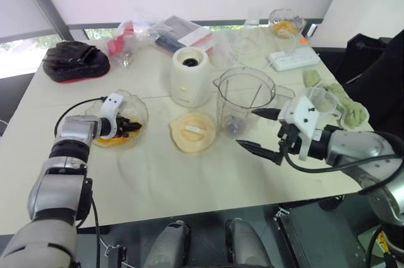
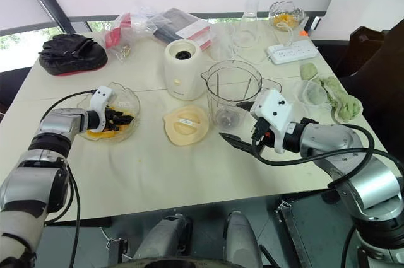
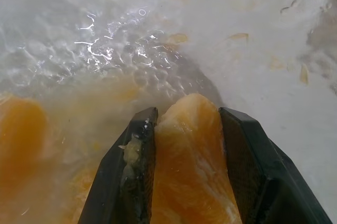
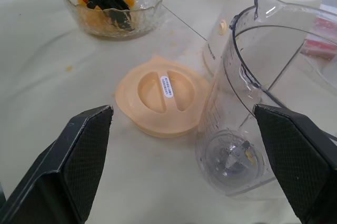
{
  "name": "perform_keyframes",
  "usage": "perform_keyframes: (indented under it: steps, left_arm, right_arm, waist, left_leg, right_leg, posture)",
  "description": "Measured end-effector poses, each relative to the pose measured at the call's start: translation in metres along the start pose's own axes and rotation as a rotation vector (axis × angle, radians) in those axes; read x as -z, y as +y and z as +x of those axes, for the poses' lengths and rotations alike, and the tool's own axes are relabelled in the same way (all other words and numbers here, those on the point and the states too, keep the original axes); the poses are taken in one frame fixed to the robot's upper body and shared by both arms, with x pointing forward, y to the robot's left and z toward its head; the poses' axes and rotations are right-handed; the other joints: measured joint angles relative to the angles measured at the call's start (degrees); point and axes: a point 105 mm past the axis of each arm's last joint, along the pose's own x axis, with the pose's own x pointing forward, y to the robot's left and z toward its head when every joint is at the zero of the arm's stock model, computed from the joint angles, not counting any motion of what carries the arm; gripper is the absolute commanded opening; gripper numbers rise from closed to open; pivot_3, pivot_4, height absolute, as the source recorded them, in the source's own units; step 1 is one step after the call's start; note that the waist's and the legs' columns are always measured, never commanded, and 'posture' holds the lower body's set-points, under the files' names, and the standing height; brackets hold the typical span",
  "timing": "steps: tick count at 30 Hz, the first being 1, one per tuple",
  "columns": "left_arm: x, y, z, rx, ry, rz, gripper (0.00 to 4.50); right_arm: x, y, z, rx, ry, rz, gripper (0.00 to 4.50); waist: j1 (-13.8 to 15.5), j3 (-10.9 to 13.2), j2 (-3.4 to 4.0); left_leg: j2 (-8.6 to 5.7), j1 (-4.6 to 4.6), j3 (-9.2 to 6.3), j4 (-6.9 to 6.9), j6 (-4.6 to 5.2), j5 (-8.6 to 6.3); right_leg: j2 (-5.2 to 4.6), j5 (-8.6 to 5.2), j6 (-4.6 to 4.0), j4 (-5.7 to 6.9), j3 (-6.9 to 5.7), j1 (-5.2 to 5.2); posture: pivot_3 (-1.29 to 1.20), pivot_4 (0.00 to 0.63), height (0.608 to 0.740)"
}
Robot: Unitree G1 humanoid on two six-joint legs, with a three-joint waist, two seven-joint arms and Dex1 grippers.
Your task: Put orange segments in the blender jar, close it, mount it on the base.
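Observation:
A glass bowl point(image 1: 140, 109) of orange segments sits at the left of the table. My left gripper point(image 1: 130, 127) reaches down inside it, shut on an orange segment point(image 3: 192, 161) between its two fingers. The clear blender jar point(image 1: 245, 101) stands upright and uncovered at the middle, blades at its bottom. Its cream lid point(image 1: 192, 132) lies flat on the table just left of the jar. The cream blender base point(image 1: 190, 76) stands behind the lid. My right gripper point(image 1: 259, 130) hovers wide open just right of the jar, holding nothing.
A black pouch point(image 1: 74, 60) lies at the far left corner, plastic bags point(image 1: 164, 31) behind the base. A white power strip point(image 1: 294, 59), a glass bowl of fruit point(image 1: 286, 23), a small plastic cup point(image 1: 317, 101) and a green cloth point(image 1: 346, 104) stand at the right.

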Motion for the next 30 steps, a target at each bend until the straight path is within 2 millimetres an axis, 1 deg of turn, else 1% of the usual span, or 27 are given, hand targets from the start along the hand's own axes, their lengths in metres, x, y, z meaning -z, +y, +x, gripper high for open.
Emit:
perform_keyframes:
  steps: [2, 4, 13, 16, 18, 20, 23, 26, 30]
  left_arm:
    - [0.001, 0.0, 0.0, 0.0, -0.001, 0.001, 1.07]
    - [0.002, 0.0, 0.0, 0.001, -0.002, -0.002, 0.16]
    - [0.006, 0.0, -0.003, 0.0, -0.039, -0.042, 0.16]
    - [0.007, 0.0, -0.006, 0.006, -0.086, -0.072, 0.16]
    - [0.005, -0.001, -0.012, 0.017, -0.141, -0.094, 0.16]
    - [-0.005, -0.002, -0.023, 0.042, -0.212, -0.106, 0.16]
    - [-0.028, 0.003, -0.054, 0.037, -0.316, -0.09, 0.16]
    - [-0.047, 0.005, -0.079, 0.026, -0.396, -0.083, 0.16]
    - [-0.059, -0.001, -0.096, 0.039, -0.466, -0.093, 0.16]
  right_arm:
    - [0.0, 0.001, 0.001, -0.006, 0.002, -0.003, 4.5]
    - [0.001, 0.001, 0.002, -0.008, 0.006, -0.003, 4.5]
    - [0.0, -0.002, 0.002, -0.003, 0.009, -0.009, 4.5]
    - [0.0, -0.002, 0.003, -0.009, 0.01, -0.012, 4.5]
    - [0.0, -0.002, 0.003, -0.013, 0.011, -0.012, 4.5]
    - [0.0, -0.002, 0.003, -0.015, 0.011, -0.014, 4.5]
    - [0.001, -0.001, 0.003, -0.015, 0.011, -0.013, 4.5]
    - [0.001, -0.001, 0.004, -0.017, 0.006, -0.008, 4.5]
    - [0.002, 0.001, 0.005, -0.022, 0.001, 0.007, 4.5]
  waist:
    - [0.01, 0.0, 0.0]
    - [0.01, 0.0, 0.0]
    - [-0.03, -0.02, 0.0]
    - [-0.15, -0.02, 0.0]
    - [-0.18, 0.0, -0.02]
    - [-0.19, 0.02, -0.06]
    - [-0.23, 0.03, -0.08]
    - [-0.2, 0.01, -0.06]
    - [0.08, 0.01, -0.07]
  left_leg:
    - [0.0, 0.0, 0.0, 0.0, 0.0, 0.0]
    - [0.0, 0.0, 0.0, 0.0, 0.0, 0.0]
    - [0.0, 0.0, 0.0, 0.0, -0.01, 0.0]
    - [0.0, 0.0, 0.01, 0.0, -0.01, 0.0]
    - [0.0, -0.04, 0.0, 0.0, -0.01, 0.0]
    - [0.01, -0.06, 0.0, 0.0, -0.01, 0.0]
    - [0.03, -0.07, -0.01, 0.0, -0.03, 0.01]
    - [0.03, -0.05, 0.0, 0.0, -0.04, 0.02]
    - [0.02, -0.05, -0.01, 0.01, -0.04, 0.02]
  right_leg:
    - [0.0, 0.0, 0.0, 0.01, 0.0, 0.0]
    - [0.0, 0.0, 0.0, 0.01, 0.0, 0.0]
    - [0.0, 0.0, 0.0, 0.01, 0.0, -0.01]
    - [-0.01, 0.0, 0.0, 0.0, 0.02, -0.04]
    - [-0.02, 0.0, 0.0, 0.0, 0.02, -0.09]
    - [-0.03, 0.0, 0.0, 0.0, 0.03, -0.11]
    - [-0.02, 0.0, -0.01, 0.01, 0.04, -0.11]
    - [-0.03, 0.0, -0.01, 0.01, 0.04, -0.09]
    - [-0.02, 0.0, -0.01, 0.0, 0.04, -0.08]
  posture:
    - [0.0, 0.15, 0.74]
    - [0.0, 0.15, 0.74]
    - [0.0, 0.15, 0.74]
    - [0.0, 0.15, 0.74]
    - [0.0, 0.15, 0.74]
    - [0.0, 0.15, 0.74]
    - [0.0, 0.15, 0.74]
    - [0.0, 0.15, 0.74]
    - [0.0, 0.15, 0.74]
